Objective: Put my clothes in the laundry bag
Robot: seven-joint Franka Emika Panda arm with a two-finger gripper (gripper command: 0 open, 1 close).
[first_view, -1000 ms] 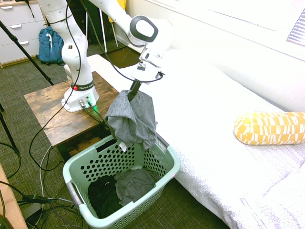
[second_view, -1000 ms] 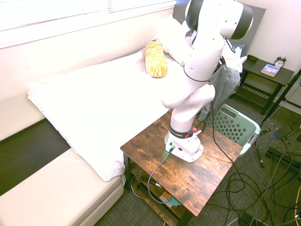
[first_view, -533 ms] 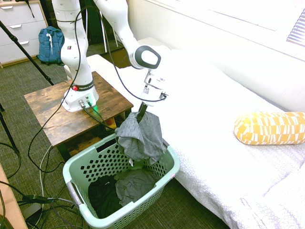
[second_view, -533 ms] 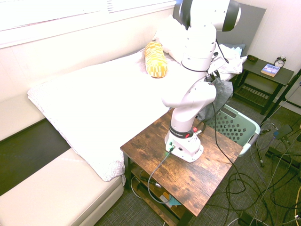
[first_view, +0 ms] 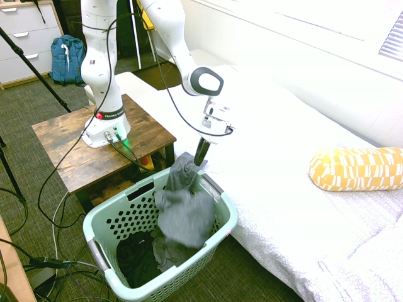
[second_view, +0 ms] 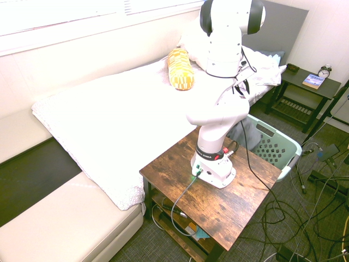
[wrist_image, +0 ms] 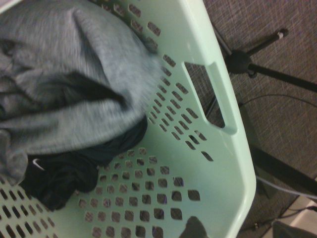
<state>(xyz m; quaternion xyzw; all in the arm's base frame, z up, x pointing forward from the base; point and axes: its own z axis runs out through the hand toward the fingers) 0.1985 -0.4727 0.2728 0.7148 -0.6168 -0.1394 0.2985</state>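
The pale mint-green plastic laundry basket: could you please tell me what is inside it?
In the basket, a heather-grey knit garment drapes over a black garment and more grey fabric; anything beneath them is hidden.

Yellow-and-white cushion [first_view: 356, 168] lies on the white bed [first_view: 283, 163]. Wooden desk [first_view: 69, 141] stands beside the bed. Blue backpack [first_view: 66, 58] well beyond the desk, by white drawers [first_view: 22, 38]. Alarm clock [second_view: 325, 71] and book [second_view: 313, 81] on nightstand [second_view: 305, 82] past the bed.
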